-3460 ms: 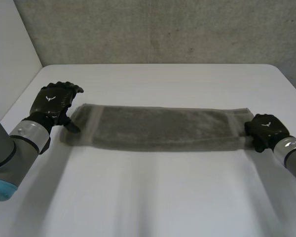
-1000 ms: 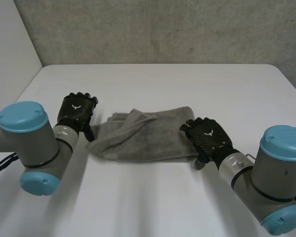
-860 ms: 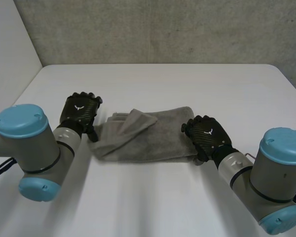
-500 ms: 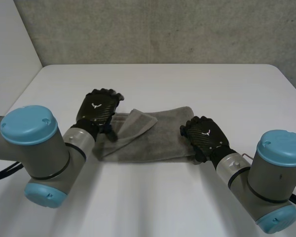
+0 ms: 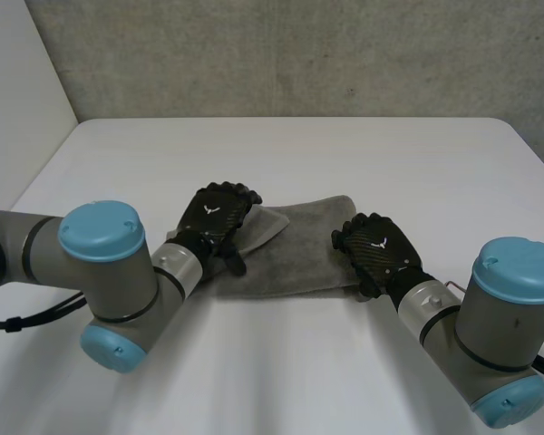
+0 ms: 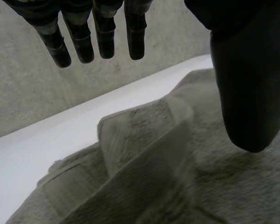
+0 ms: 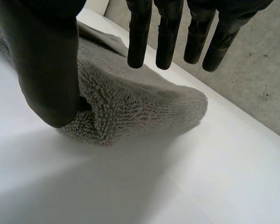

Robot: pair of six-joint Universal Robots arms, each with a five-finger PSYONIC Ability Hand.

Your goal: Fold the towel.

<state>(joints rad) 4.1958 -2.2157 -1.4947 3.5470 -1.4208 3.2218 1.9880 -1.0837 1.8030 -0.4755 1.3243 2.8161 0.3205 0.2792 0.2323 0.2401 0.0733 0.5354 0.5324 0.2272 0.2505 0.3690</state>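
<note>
You have one towel (image 5: 301, 246) on the white counter (image 5: 363, 154). It is grey and bunched short near the middle. Your left robot hand (image 5: 216, 216) sits over the towel's left end, where one flap (image 6: 144, 135) of cloth lies doubled back across the pile (you see it under the palm in the left wrist view). Its fingers (image 6: 105, 35) are straight and stand apart from the thumb (image 6: 247, 84) with nothing between them, so it is released.

Your right robot hand (image 5: 374, 246), the second of the two, covers the towel's right end, a rounded fold. Its fingers (image 7: 167, 32) also hang straight above the pile, and its thumb (image 7: 49, 65) is down against the near edge of the fold. No cloth is pinched, so it is released as well.

The left arm (image 5: 109, 272) and right arm (image 5: 499, 317) come in from the near side.
</note>
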